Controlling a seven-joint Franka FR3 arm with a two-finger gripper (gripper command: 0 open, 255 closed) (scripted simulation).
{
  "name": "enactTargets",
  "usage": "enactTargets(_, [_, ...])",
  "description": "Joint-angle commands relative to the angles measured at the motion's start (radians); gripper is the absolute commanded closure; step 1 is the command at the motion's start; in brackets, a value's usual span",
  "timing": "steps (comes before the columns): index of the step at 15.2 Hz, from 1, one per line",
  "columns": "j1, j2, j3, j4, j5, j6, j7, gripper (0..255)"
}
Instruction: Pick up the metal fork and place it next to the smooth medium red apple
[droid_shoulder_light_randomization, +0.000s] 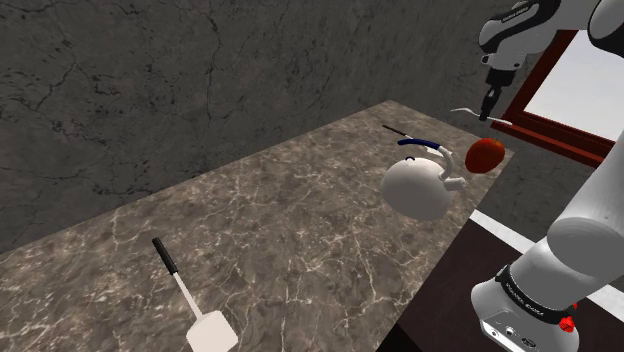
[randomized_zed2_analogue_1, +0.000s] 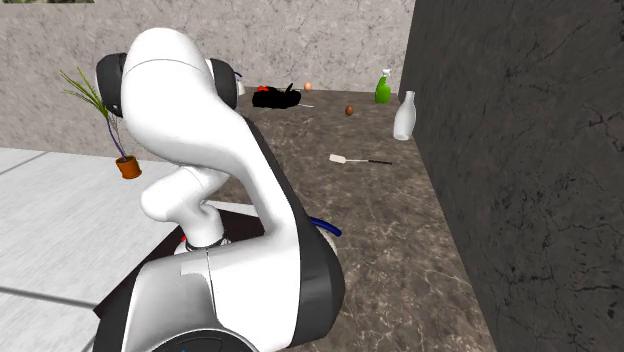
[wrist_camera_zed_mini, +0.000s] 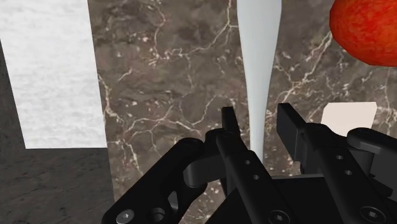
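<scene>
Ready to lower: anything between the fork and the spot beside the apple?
Nothing visible does. The fork in the pincer hangs over bare counter close by the apple; the white kettle sits to the apple's left in the shoulder view.

Shoulder view: well back from the end effector (droid_shoulder_light_randomization: 489, 107), looking down across the table (droid_shoulder_light_randomization: 300, 225). Second exterior view: close behind the arm (randomized_zed2_analogue_1: 235, 170), facing along the same table. Wrist view: directly behind the end effector, table near.

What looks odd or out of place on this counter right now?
Nothing is spilled or broken. The apple sits right at the counter's corner, where a nudge might roll it off. The gripper holds the fork in the air above it.
</scene>
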Motion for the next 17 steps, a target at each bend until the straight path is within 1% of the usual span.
enactTargets(1, [-0.003,0.011,0.002,-0.013,0.007,0.023,-0.003,255])
enactTargets(17, [-0.026,0.111,0.027,-0.116,0.070,0.211,-0.029,255])
